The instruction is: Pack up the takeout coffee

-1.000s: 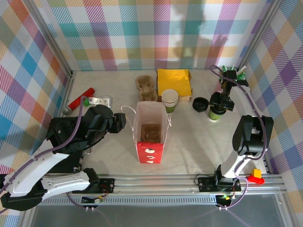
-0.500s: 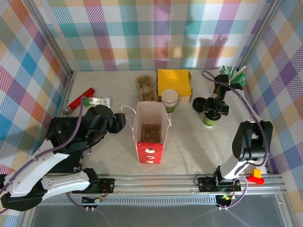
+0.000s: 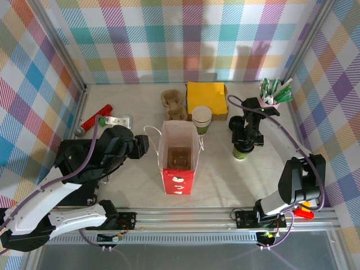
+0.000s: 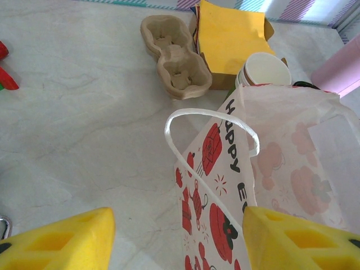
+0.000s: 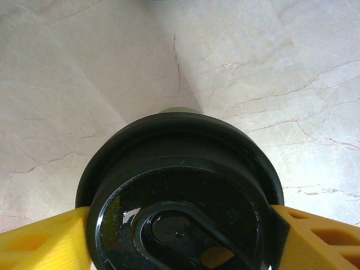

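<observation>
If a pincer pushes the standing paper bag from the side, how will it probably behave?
The paper bag has thin, wrinkled walls that let light through, so they would probably buckle inward rather than resist. It stands tall and open on a narrow base, so it may well tip or slide.

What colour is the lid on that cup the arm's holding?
The takeout coffee has a glossy black lid; the right wrist view shows it best.

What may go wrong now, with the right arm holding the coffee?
1. The right end effector seems to pinch the coffee cup at its black lid; the lid may pop off or the cup slip.
2. The paper bag has a narrow mouth; the cup may catch its rim and tip it.
</observation>
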Robot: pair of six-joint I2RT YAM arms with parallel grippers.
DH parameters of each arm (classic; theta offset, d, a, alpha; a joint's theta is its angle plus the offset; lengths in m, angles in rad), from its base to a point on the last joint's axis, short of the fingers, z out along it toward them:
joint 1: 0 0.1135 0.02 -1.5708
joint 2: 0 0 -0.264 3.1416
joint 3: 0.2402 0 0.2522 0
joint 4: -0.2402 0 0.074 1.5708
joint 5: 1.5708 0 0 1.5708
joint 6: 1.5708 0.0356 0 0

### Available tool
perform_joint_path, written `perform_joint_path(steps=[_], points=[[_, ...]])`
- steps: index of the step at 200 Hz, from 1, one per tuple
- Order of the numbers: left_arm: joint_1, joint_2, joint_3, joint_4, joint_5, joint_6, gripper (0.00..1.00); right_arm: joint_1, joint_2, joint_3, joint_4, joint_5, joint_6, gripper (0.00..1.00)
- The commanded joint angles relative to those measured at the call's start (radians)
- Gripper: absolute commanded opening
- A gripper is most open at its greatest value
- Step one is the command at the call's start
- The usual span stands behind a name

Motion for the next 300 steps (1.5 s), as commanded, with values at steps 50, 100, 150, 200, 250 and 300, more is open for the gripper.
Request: perform_joint_path(steps=[50, 100, 150, 200, 250, 300], points=[[0.014, -0.014, -0.013, 0.008, -0.006, -0.005, 0.61, 0.016, -0.042, -0.001, -0.044, -0.044, 0.036, 0.80], [0.014, -0.020, -0.019, 0.011, -0.007, -0.007, 0.61, 0.040, -0.042, -0.005, -0.048, -0.041, 0.048, 0.77], [0.014, -0.022, -0.022, 0.010, -0.010, -0.007, 0.62, 0.073, -0.039, -0.025, -0.051, -0.039, 0.059, 0.76], [0.014, -0.021, -0.030, 0.013, -0.009, -0.009, 0.62, 0.116, -0.030, -0.031, -0.072, -0.026, 0.055, 0.78], [0.015, -0.022, -0.031, 0.014, -0.009, -0.010, 0.62, 0.146, -0.025, -0.050, -0.098, -0.028, 0.002, 0.78], [0.015, -0.017, -0.027, 0.020, -0.001, -0.010, 0.62, 0.149, 0.020, -0.071, -0.080, -0.034, -0.009, 0.80]])
